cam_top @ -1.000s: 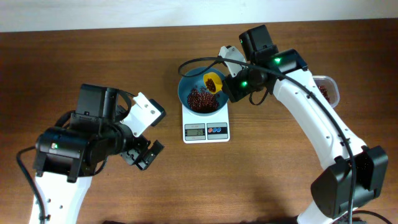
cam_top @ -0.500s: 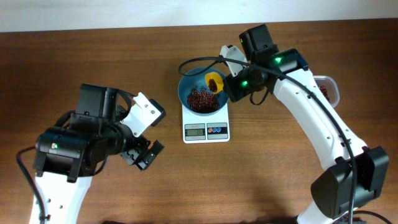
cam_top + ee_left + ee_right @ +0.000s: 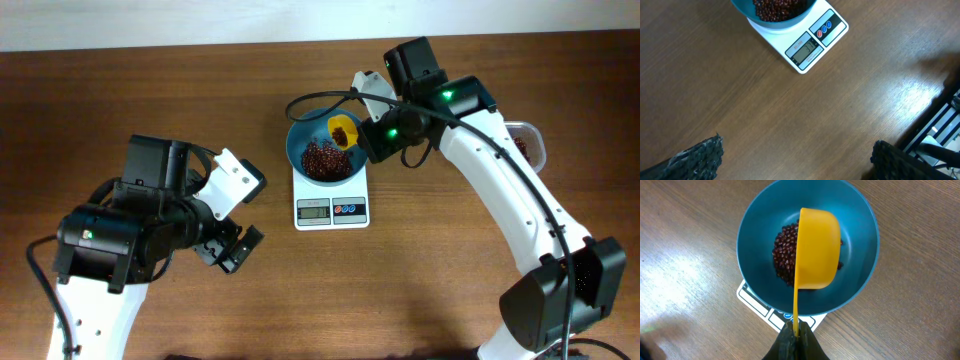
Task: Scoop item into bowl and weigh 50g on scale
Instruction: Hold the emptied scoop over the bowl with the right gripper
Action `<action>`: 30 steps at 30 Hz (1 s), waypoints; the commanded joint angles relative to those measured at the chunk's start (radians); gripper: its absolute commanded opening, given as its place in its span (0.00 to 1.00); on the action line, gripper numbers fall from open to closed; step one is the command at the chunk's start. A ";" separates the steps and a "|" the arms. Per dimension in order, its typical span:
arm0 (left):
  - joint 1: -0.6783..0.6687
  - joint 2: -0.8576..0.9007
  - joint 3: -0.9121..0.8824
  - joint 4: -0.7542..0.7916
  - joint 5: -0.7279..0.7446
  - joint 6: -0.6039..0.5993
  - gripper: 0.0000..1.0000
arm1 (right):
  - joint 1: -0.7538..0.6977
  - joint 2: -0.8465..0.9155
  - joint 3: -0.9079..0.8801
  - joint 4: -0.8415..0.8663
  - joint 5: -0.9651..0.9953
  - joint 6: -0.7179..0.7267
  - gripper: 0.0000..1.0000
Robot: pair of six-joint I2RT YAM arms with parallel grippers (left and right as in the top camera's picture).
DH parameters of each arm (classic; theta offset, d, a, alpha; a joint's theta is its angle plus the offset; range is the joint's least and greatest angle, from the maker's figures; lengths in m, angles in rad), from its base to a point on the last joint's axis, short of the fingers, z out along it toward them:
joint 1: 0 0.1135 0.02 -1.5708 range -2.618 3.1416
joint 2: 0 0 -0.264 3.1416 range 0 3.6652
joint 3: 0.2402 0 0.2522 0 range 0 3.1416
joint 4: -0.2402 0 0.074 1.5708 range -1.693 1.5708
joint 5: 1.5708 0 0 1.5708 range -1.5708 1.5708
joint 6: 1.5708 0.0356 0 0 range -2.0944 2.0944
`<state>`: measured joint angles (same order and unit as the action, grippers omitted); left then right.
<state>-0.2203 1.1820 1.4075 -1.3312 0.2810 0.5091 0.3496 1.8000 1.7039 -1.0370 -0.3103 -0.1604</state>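
Although a second has passed, nothing has visibly shifted: the yellow scoop (image 3: pixel 817 250) hangs tipped on its side over the bowl (image 3: pixel 757 235), so the pour reads as finished or paused. The right gripper (image 3: pixel 795 332) is clamped tight on the scoop's thin handle. The beans (image 3: pixel 785 252) lie heaped in the bowl bottom; the bowl sits on the scale (image 3: pixel 332 210), whose display faces 6 o'clock. The next step is probably reading the weight against 50 g. The left gripper (image 3: pixel 238 250) hovers at 8 o'clock of the scale, jaws wide, holding nothing. A clear tub (image 3: pixel 530 145) sits at 3 o'clock, partly hidden. The display reads thirty-something; no brand or label is legible.
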 commanded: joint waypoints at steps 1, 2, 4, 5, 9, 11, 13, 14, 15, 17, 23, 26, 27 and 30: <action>0.005 -0.006 0.014 0.002 0.012 0.016 0.99 | 0.011 -0.015 0.029 -0.006 0.009 0.001 0.04; 0.005 -0.006 0.014 0.002 0.012 0.016 0.99 | 0.010 -0.014 0.029 -0.005 0.009 0.002 0.04; 0.005 -0.006 0.014 0.002 0.012 0.016 0.99 | 0.010 -0.014 0.029 -0.003 0.008 0.002 0.04; 0.005 -0.006 0.014 0.002 0.012 0.016 0.99 | 0.010 -0.014 0.029 -0.004 0.008 0.002 0.04; 0.005 -0.006 0.014 0.002 0.012 0.016 0.99 | 0.010 -0.014 0.029 -0.003 0.008 0.002 0.04; 0.005 -0.006 0.014 0.002 0.012 0.016 0.99 | 0.010 -0.014 0.029 -0.003 0.008 0.002 0.04; 0.005 -0.006 0.014 0.002 0.012 0.016 0.99 | 0.010 -0.014 0.029 -0.003 0.008 0.002 0.04; 0.005 -0.006 0.014 0.002 0.012 0.016 0.99 | 0.010 -0.014 0.029 -0.003 0.008 0.002 0.04; 0.005 -0.006 0.014 0.002 0.012 0.016 0.99 | 0.010 -0.014 0.029 -0.003 0.008 0.002 0.04; 0.005 -0.006 0.014 0.002 0.012 0.016 0.99 | 0.010 -0.014 0.029 -0.003 0.008 0.002 0.04; 0.005 -0.006 0.014 0.002 0.012 0.016 0.99 | 0.010 -0.014 0.029 -0.003 0.008 0.002 0.04; 0.005 -0.006 0.014 0.002 0.012 0.016 0.99 | 0.010 -0.018 0.035 -0.006 0.008 0.002 0.04; 0.005 -0.006 0.014 0.002 0.012 0.016 0.99 | 0.010 -0.015 0.033 -0.006 0.016 0.000 0.04; 0.005 -0.006 0.014 0.002 0.012 0.016 0.99 | 0.012 0.003 0.028 -0.007 0.024 -0.014 0.04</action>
<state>-0.2203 1.1816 1.4071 -1.3312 0.2810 0.5091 0.3500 1.8000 1.7058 -1.0439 -0.3012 -0.1623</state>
